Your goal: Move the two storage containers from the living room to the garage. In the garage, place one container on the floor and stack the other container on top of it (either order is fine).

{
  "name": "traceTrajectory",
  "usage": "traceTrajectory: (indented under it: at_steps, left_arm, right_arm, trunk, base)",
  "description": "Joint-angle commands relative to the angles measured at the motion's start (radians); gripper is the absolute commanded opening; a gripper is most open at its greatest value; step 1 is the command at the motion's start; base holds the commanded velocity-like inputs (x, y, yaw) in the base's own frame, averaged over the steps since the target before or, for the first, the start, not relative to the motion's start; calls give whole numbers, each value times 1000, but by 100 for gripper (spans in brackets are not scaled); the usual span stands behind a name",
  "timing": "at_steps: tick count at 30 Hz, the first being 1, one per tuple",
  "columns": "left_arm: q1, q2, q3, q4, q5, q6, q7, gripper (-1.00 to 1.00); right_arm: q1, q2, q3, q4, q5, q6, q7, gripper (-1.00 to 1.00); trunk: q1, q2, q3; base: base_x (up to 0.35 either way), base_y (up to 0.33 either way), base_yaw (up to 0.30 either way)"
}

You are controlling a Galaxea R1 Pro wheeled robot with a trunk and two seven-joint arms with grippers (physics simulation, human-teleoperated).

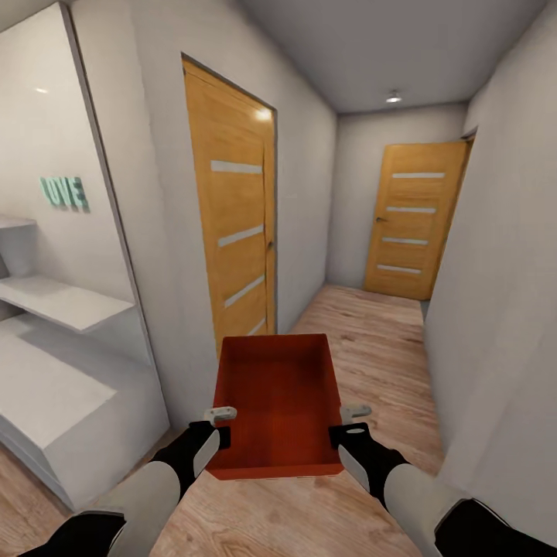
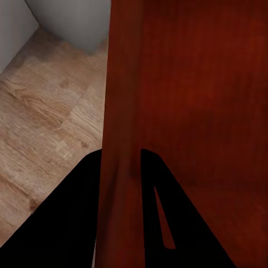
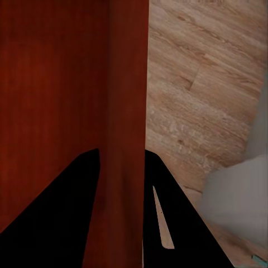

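Even, soft light fills the hallway from a ceiling lamp [image 1: 394,97] at upper right, glare glinting on the nearer door [image 1: 236,216]; wrist views blur softly.

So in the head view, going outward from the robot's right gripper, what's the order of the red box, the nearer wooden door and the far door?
1. Storage container, gripped by the right gripper at its side wall.
2. Nearer door, left wall of the hallway.
3. Far door, at the hallway's end.
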Motion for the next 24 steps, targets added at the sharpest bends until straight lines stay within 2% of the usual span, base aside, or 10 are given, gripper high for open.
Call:
traceTrajectory:
  at_steps: [1, 14, 24]
  left_arm:
    - [0, 9, -2, -5, -35, 1, 19, -100]
    - [0, 9, -2, -5, -35, 1, 19, -100]
    - [0, 9, -2, -5, -35, 1, 19, -100]
  right_arm:
    - [0, -1, 11, 2, -16, 7, -9, -100]
    - [0, -1, 11, 2, -16, 7, -9, -100]
    - [1, -1, 11, 2, -16, 7, -9, -100]
  trunk:
    - [1, -1, 0]
    - [1, -1, 0]
    - [1, -1, 0]
  base:
    - [322, 0, -1]
    - [322, 0, -6]
    - [322, 0, -212]
